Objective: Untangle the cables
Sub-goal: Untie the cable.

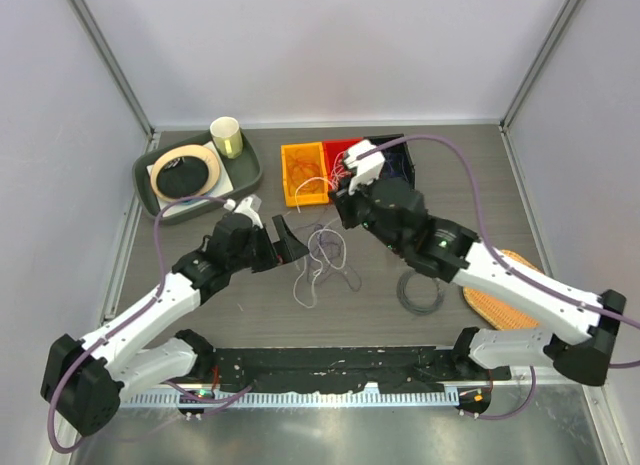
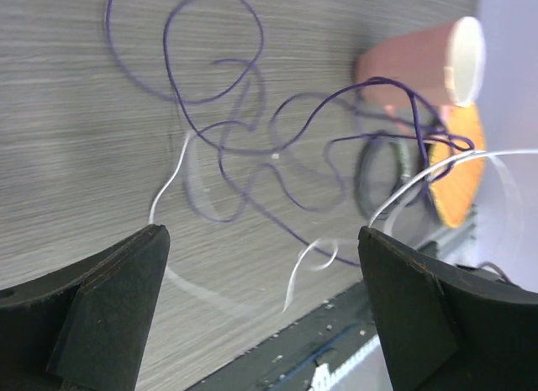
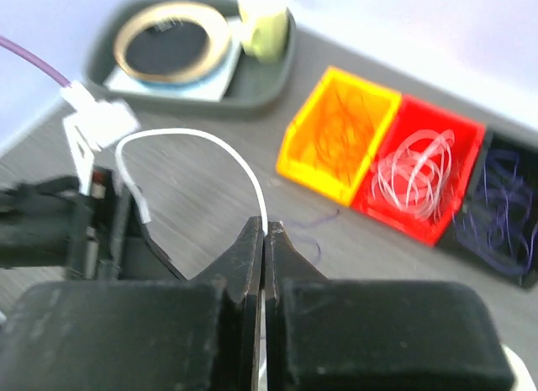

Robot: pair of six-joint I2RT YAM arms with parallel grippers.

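A tangle of purple and white cables [image 1: 325,255] lies on the table between the arms. In the left wrist view the purple loops [image 2: 227,147] and a white strand [image 2: 168,181] lie just beyond my left gripper [image 2: 261,240], which is open and empty, hovering over the table; it also shows in the top view [image 1: 295,243]. My right gripper [image 3: 267,233] is shut on a white cable [image 3: 193,137] that arcs up and to the left, its free end hanging near the left arm. From above, the right gripper [image 1: 343,197] is in front of the bins.
A yellow bin [image 3: 340,134] holds orange cables, a red bin [image 3: 420,185] white ones, a dark bin [image 3: 504,214] purple ones. A green tray [image 1: 245,170] holds a tan ring and a cup [image 1: 227,137]. A grey coil [image 1: 420,293] and a woven orange mat [image 1: 505,290] lie at the right.
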